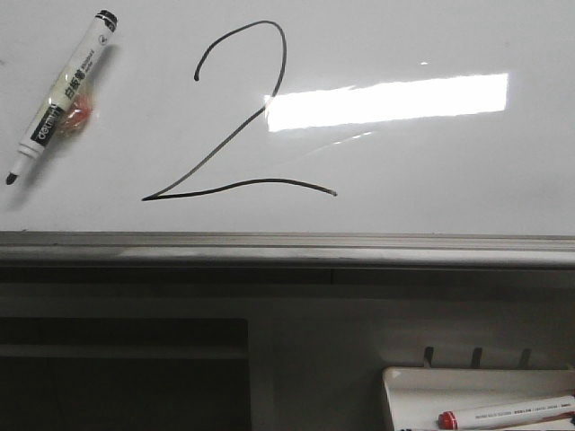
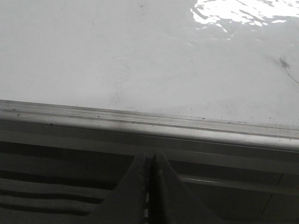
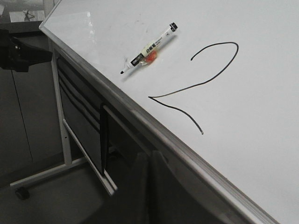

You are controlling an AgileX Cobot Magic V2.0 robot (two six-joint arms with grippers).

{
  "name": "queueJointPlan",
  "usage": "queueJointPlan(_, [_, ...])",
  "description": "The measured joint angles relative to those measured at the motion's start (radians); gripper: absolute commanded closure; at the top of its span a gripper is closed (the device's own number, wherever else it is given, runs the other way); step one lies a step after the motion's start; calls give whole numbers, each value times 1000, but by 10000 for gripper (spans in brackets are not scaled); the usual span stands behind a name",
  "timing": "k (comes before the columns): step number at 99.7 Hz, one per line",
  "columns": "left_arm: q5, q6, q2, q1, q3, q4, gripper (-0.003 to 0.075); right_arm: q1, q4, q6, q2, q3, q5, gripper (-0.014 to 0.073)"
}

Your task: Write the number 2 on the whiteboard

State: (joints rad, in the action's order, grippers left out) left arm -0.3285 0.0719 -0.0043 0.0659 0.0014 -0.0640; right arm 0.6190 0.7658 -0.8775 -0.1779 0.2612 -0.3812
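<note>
The whiteboard (image 1: pixel 431 171) fills the upper part of the front view, its grey metal edge rail (image 1: pixel 287 248) running along the near edge from side to side. The number 2 (image 1: pixel 235 117) is drawn in thin black line left of the board's middle: curved top, long diagonal descending toward the near-left, and a wavy base stroke ending toward the right, a little back from the near rail. A bright rectangular light reflection (image 1: pixel 386 101) lies just right of the figure, touching its diagonal.

A black marker (image 1: pixel 61 95) lies flat on the board toward the far-left corner, uncapped, tip pointing to the near-left, well apart from the figure; a small orange patch shows beside its barrel.

Below the rail at the near-right corner sits a small white tray (image 1: pixel 404 386) holding a red-capped marker (image 1: pixel 508 414).

Left gripper (image 2: pixel 150 186) — fingers pressed together with nothing between them, positioned just off the near rail of the board. Right gripper (image 3: pixel 149 186) — fingers likewise closed and empty, positioned off the board's edge, with the figure and the marker visible beyond it in the right wrist view.
</note>
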Motion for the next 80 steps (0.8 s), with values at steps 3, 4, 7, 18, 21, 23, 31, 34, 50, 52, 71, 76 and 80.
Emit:
queueJointPlan(3, [0,0,0,0,0,0,741,0,0,0,0,0,0,657])
queueJointPlan(4, [0,0,0,0,0,0,741,0,0,0,0,0,0,657])
queueJointPlan(7, [0,0,0,0,0,0,741,0,0,0,0,0,0,657])
queueJointPlan(18, [-2,0,0,0,0,0,741,0,0,0,0,0,0,657])
queueJointPlan(21, [-2,0,0,0,0,0,741,0,0,0,0,0,0,657])
queueJointPlan(23, [-2,0,0,0,0,0,741,0,-3,0,0,0,2,657])
queueJointPlan(31, [-2,0,0,0,0,0,741,0,-43,19,0,0,11,657])
queueJointPlan(34, [-2,0,0,0,0,0,741,0,-80,62,0,0,18,657])
queueJointPlan(50, [-2,0,0,0,0,0,741,-30,-466,460,0,0,62,657])
queueJointPlan(52, [-2,0,0,0,0,0,741,-39,-519,511,0,0,69,657])
queueJointPlan(71, [-2,0,0,0,0,0,741,-182,-740,717,0,-38,187,657])
queueJointPlan(76, [-2,0,0,0,0,0,741,-236,-749,726,0,-57,217,657])
queueJointPlan(80, [-2,0,0,0,0,-2,741,-284,-755,731,0,-77,239,657])
